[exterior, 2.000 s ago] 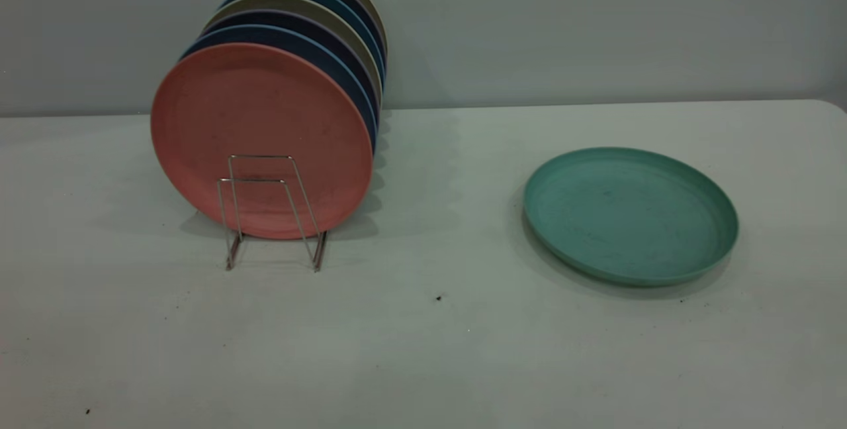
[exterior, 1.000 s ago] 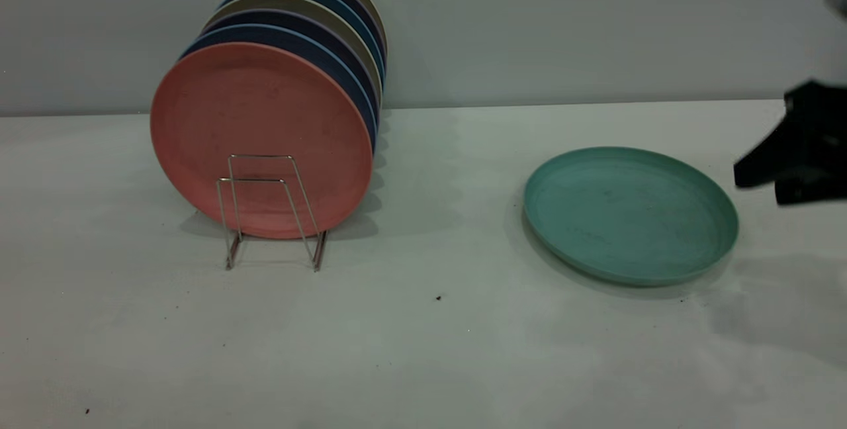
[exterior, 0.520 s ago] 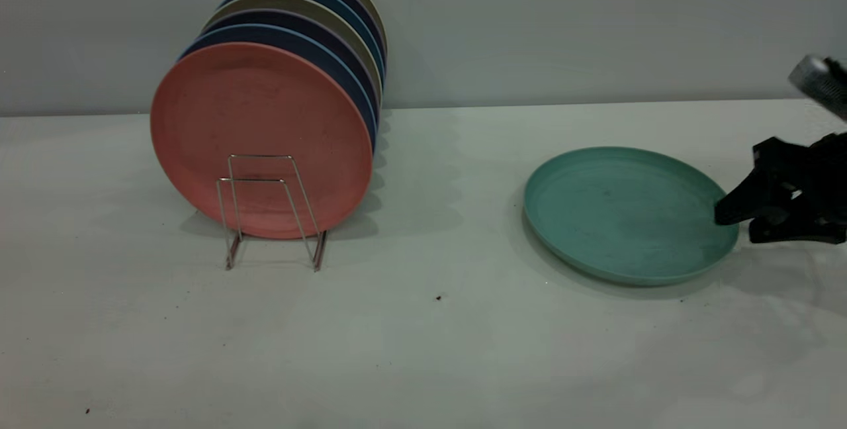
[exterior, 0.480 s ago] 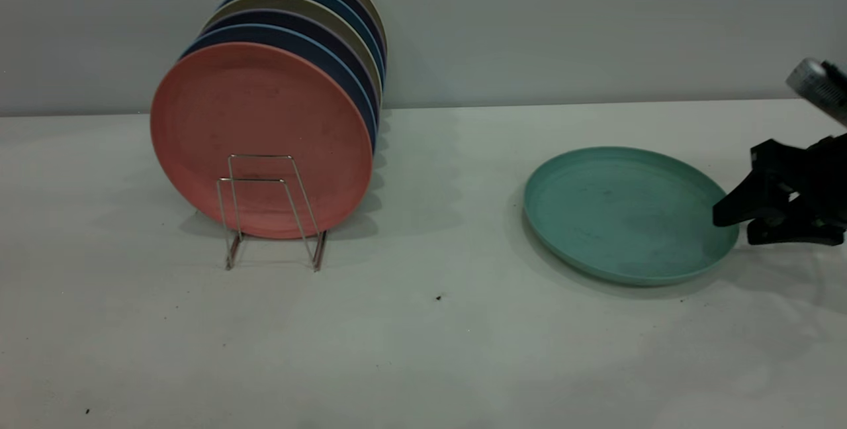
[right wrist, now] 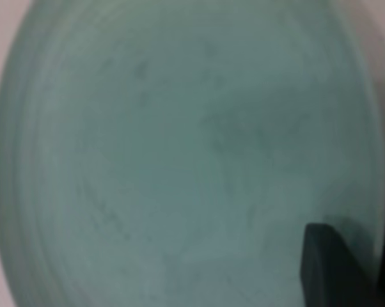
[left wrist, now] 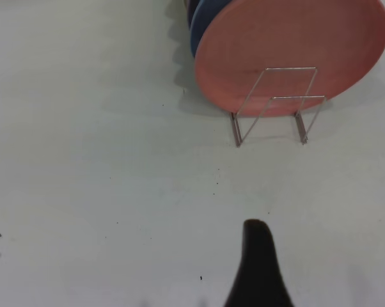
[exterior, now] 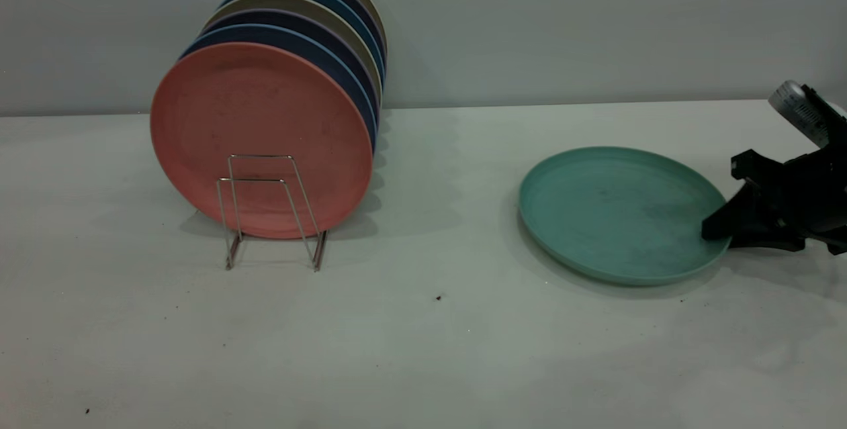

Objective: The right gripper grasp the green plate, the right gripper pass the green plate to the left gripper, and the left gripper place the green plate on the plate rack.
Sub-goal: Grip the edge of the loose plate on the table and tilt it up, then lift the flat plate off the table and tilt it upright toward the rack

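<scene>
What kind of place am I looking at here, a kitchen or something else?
Probably a robot test bench, not a kitchen: a bare white table against a plain grey wall, a wire plate rack full of upright plates, and a black robot hand at the rim of a green plate.

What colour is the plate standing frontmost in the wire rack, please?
Salmon pink. The frontmost plate shows best in the exterior view.

Matt green plate (exterior: 615, 214) with faint dark scuffs. Matt pink plate (exterior: 261, 138) standing in a thin shiny metal wire rack (exterior: 271, 214). Smooth, dull pale table (exterior: 423, 349) with dark specks. Right gripper (exterior: 718, 230): matt black, with a silvery cylinder (exterior: 797, 111).
</scene>
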Controlling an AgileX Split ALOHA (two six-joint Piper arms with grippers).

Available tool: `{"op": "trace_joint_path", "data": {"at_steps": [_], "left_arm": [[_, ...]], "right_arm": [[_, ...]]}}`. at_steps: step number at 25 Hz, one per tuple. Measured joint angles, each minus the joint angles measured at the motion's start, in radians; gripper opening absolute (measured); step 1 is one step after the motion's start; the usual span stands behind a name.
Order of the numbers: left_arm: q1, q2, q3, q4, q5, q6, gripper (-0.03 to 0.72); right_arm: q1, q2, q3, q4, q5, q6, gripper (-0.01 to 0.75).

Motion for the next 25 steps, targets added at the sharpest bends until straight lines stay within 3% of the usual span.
{"op": "trace_joint_path", "data": {"at_steps": [3,12,20,25], "left_arm": [[0.000,0.004,0.000,-0.014,-0.002,0.000,0.585],[-0.005,0.170,-0.032,-0.086,-0.045,0.069,0.581],[-0.121,0.409,-0.051,-0.327,-0.195,0.249,0.580],[-0.172,0.560,-0.088,-0.380,-0.257,0.286,0.580]], "right_arm": [[0.001,0.000,0.000,-0.002,-0.017,0.002,0.019],[0.027,-0.126,0.000,-0.291,-0.061,0.037,0.013],[0.160,-0.226,0.000,-0.367,-0.062,0.060,0.013],[0.260,-0.236,0.000,-0.361,-0.006,0.052,0.013]]}}
